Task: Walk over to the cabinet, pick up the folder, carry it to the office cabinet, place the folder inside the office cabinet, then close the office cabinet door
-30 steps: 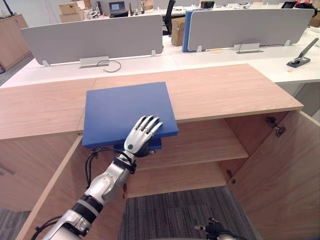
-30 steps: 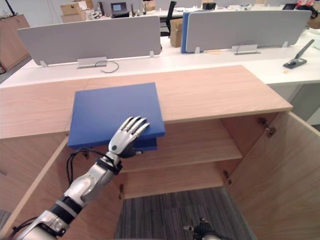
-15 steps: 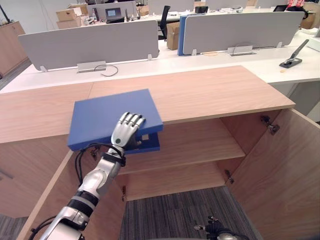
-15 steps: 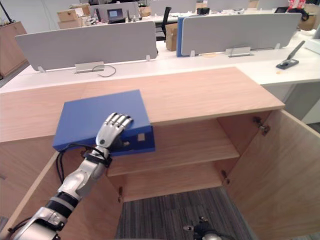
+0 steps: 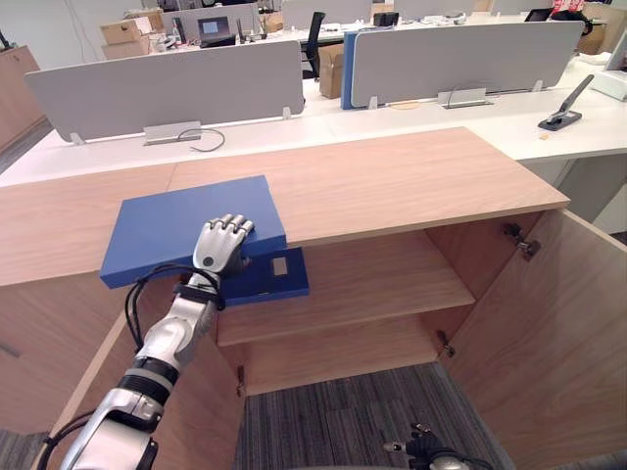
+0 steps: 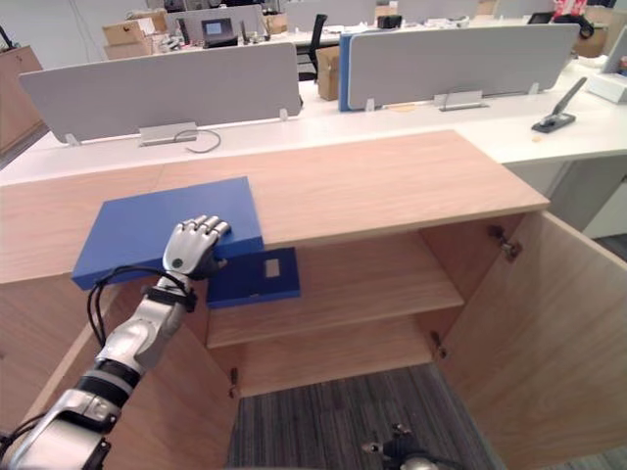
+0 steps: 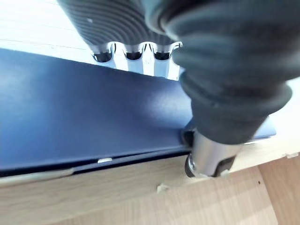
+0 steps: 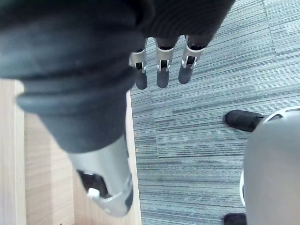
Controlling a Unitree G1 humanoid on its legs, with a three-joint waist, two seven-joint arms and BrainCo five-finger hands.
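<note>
The blue folder (image 5: 181, 233) lies flat on the wooden cabinet top (image 5: 411, 181), its front edge jutting past the cabinet's lip. A lower blue part with a white label (image 5: 278, 266) shows under that edge. My left hand (image 5: 221, 245) grips the front edge, with fingers curled over the cover and the thumb (image 7: 206, 157) pressed against the edge from below. My right hand (image 5: 423, 452) hangs low over the carpet with straight fingers (image 8: 161, 70) and holds nothing.
Both cabinet doors stand open, the right door (image 5: 554, 323) swung out wide and the left door (image 5: 118, 362) beside my left arm. One shelf shows inside. White desks with grey dividers (image 5: 167, 88) stand behind, and a stapler (image 5: 556, 119) lies at the far right.
The left hand's fingers have gone from straight on the cover to curled over the folder's front edge. The folder has slid left along the top. The camera has also shifted.
</note>
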